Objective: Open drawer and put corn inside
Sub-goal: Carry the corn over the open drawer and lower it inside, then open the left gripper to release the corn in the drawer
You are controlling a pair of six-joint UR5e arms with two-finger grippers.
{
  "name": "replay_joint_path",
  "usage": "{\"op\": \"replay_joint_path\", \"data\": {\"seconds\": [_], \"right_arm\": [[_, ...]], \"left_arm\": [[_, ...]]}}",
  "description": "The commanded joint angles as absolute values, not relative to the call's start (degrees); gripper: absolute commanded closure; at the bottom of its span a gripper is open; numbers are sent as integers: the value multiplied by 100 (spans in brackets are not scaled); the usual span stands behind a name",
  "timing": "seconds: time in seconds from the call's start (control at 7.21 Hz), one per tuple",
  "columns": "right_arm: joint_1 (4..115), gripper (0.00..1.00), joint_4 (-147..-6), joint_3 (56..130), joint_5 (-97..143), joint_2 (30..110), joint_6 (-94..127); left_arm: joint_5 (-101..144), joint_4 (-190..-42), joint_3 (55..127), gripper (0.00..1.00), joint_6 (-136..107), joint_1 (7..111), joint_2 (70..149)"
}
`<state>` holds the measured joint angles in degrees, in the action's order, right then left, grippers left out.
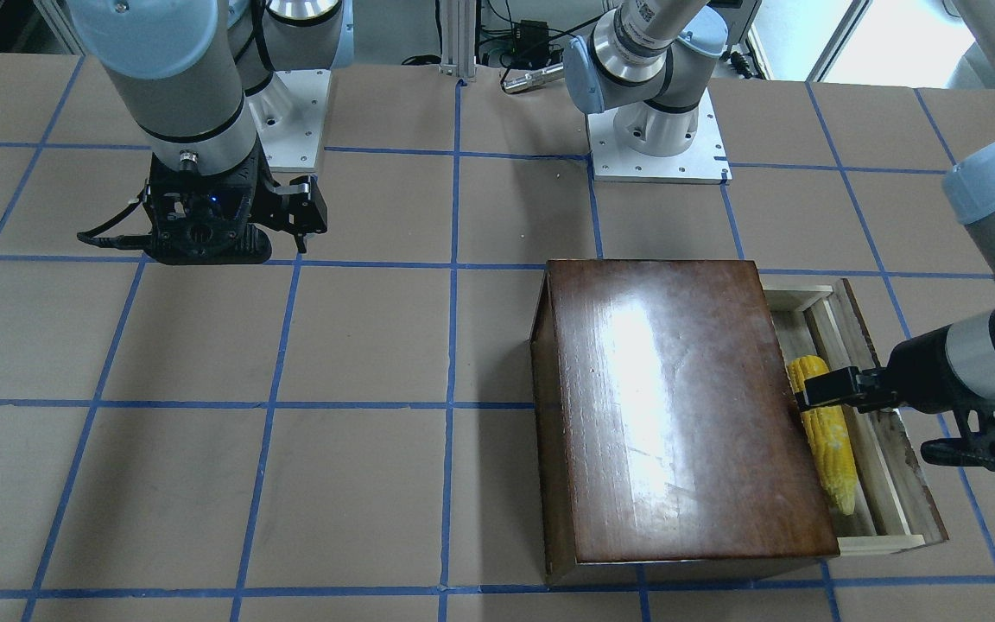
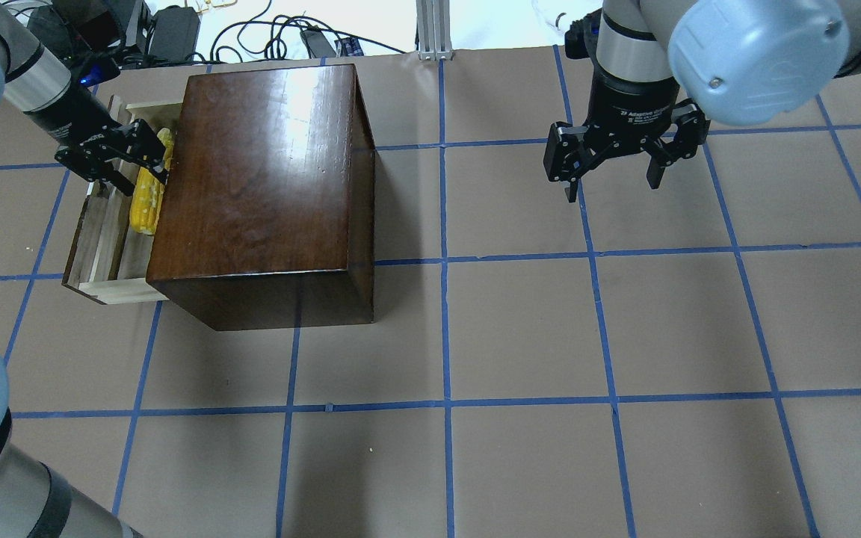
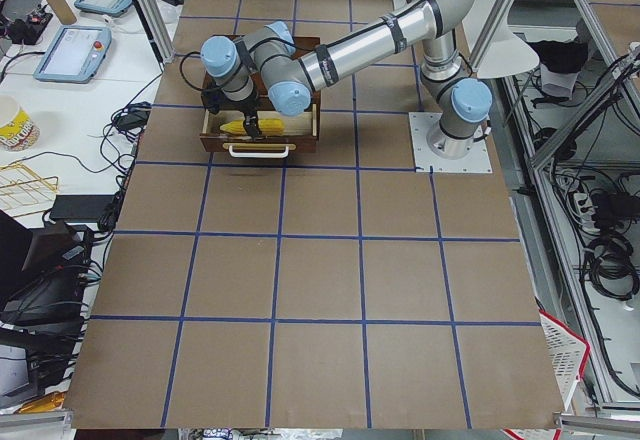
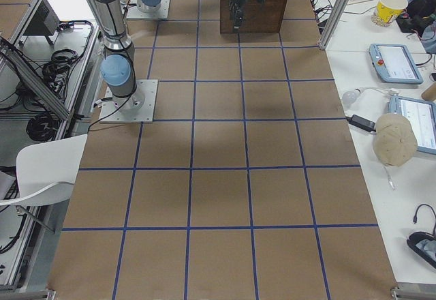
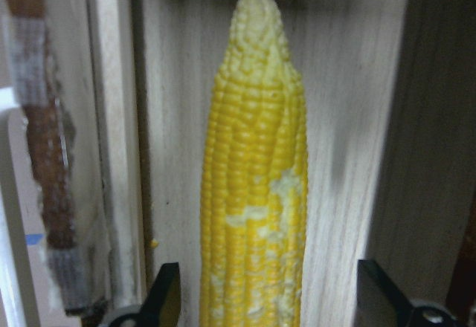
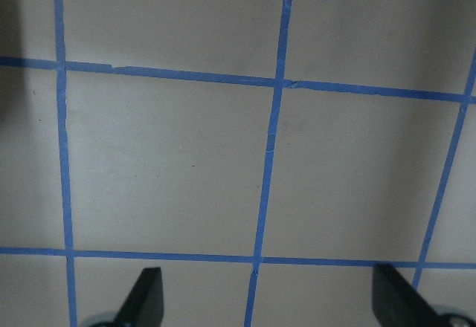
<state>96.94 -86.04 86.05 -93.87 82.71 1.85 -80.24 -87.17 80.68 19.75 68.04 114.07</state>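
The corn (image 1: 826, 432) lies lengthwise in the pulled-out drawer (image 1: 882, 543), beside the dark wooden box (image 1: 679, 406); the left jaws stand apart astride its thicker end (gaps either side). Farther back, the right jaws hang spread above the tabletop (image 1: 359, 345).

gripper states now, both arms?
Left gripper: open, straddling the corn in the drawer, not gripping it.
Right gripper: open, empty, above the table.

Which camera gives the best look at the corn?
The left wrist view: the corn fills the frame, kernels visible, in the drawer, straddled by the open left gripper. Front-facing and overhead views show it partly hidden by the box; exterior left shows it tiny; the others miss it.
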Motion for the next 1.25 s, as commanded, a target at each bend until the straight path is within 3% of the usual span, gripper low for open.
{"op": "replay_joint_path", "data": {"seconds": [0.0, 0.55, 1.11], "right_arm": [[9694, 0, -8604, 8604, -9387, 8271, 185], [9694, 0, -8604, 8604, -9387, 8271, 185], [9694, 0, -8604, 8604, -9387, 8271, 185]], "left_arm": [[-8033, -8806, 8007, 0, 1899, 6855, 11242], [-8472, -9455, 7376, 0, 1881, 6934, 10943], [-8850, -9448, 7391, 0, 985, 8012, 10609]]}}
